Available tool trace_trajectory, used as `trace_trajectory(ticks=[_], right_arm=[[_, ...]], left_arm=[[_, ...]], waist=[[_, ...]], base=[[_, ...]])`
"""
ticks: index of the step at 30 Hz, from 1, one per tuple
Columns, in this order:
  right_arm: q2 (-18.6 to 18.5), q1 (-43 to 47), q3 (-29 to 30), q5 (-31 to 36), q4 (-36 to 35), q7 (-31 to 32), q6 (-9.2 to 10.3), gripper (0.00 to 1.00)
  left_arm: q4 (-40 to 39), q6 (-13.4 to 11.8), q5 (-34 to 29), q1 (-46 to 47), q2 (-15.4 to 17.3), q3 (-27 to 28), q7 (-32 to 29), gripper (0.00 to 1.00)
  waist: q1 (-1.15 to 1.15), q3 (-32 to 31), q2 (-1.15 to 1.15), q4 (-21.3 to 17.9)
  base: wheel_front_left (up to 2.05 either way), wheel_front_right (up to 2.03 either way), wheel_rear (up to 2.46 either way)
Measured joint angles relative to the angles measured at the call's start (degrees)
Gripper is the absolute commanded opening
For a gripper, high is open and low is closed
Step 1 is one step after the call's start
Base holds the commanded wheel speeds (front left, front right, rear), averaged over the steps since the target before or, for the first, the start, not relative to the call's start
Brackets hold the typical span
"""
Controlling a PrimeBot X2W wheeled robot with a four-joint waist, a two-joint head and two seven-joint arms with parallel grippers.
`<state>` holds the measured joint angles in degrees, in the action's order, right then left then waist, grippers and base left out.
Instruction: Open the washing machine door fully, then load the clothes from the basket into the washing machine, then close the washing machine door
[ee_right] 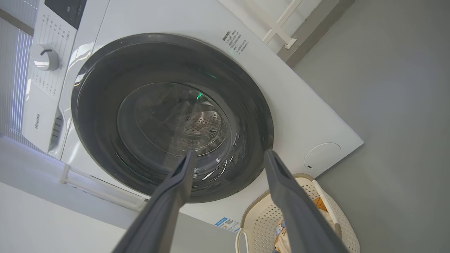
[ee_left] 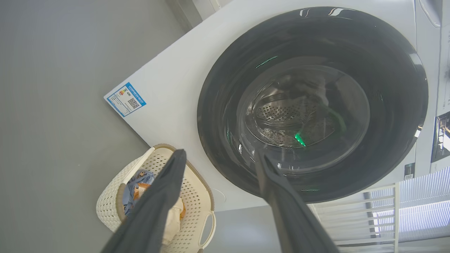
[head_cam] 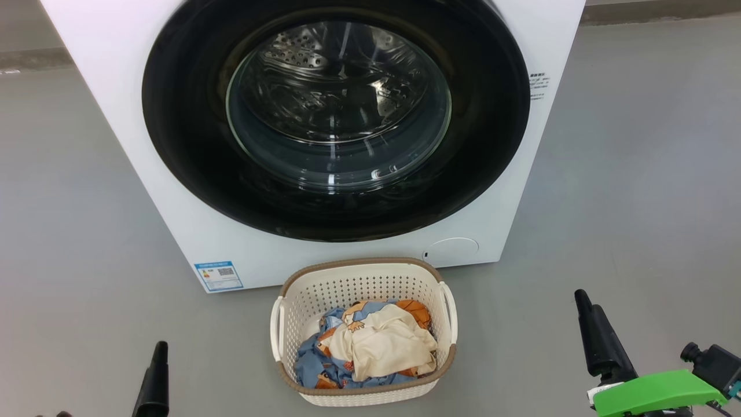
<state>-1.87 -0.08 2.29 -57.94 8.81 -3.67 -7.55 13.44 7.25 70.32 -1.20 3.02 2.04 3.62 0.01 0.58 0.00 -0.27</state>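
**A:** Washing machine door [head_cam: 338,110]: how is it found?

**B:** It is seen shut, flush against the front of the washing machine [head_cam: 116,87], with the steel drum visible through its glass. The opening step is judged not yet begun.

**A:** And the load?

**B:** The clothes [head_cam: 376,344], cream over printed blue, are heaped in the basket [head_cam: 359,272]. The basket is set on the floor [head_cam: 637,174] just before the machine's lower front edge, below the door, presumably so that only a short lift is needed.

**A:** The grippers?

**B:** The left gripper [ee_left: 219,156] and the right gripper [ee_right: 229,154] are both held spread wide and empty, and nothing is touched. Their fingers are aimed at the door, probably so that either can be brought to its rim.
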Motion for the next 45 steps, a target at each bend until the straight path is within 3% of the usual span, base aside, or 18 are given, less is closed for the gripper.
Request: trace_trajectory(ticks=[27, 45], right_arm=[[-2.2, 0.0, -3.4, 27.5, -1.4, -4.5, 0.0, 1.0], [-2.1, 0.2, -1.9, 42.3, -0.6, -7.4, 0.0, 1.0]], left_arm=[[-1.9, 0.1, -27.0, -1.4, 1.9, 1.0, 4.5, 1.0], [-2.8, 0.1, -39.1, -2.5, 2.8, 2.0, 7.5, 1.0]], waist=[[0.0, 0.1, 0.0, 0.2], [0.0, 0.2, 0.0, -0.2]], base=[[0.0, 0.0, 0.0], [0.0, 0.0, 0.0]])
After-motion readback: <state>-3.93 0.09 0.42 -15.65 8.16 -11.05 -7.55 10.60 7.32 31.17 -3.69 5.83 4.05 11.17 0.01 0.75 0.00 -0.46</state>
